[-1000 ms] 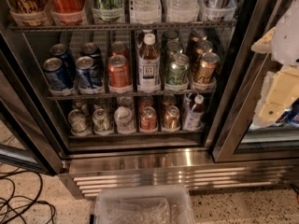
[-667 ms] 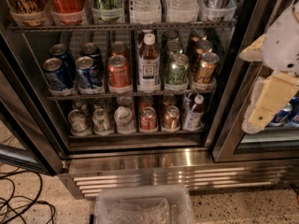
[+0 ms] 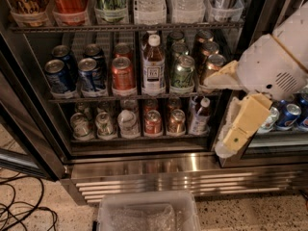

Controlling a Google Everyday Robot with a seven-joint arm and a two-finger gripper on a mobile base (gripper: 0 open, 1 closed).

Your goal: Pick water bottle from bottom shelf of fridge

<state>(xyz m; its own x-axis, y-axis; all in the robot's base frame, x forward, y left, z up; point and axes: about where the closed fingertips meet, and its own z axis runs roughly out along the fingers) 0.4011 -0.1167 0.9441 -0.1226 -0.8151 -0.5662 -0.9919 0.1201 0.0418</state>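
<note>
Two-fingered gripper (image 3: 216, 115) splayed wide, clasping nothing; hanging at right of fridge (image 3: 144, 170), level with its two lower racks. On bottom shelf (image 3: 139, 137), third lane from left: water bottle (image 3: 128, 123), upright, white cap on top, well apart from gripper. Just beside it, silver cans (image 3: 105, 124) to the left and red can (image 3: 153, 122) to the right. Farther right on same shelf, reddish bottle (image 3: 199, 117), nearest to gripper. One rack up, tea bottle (image 3: 153, 66) among coloured cans (image 3: 122, 76). Under the steel grille (image 3: 192, 184), clear bin (image 3: 149, 215) on floor; cables (image 3: 24, 211) at far left.
</note>
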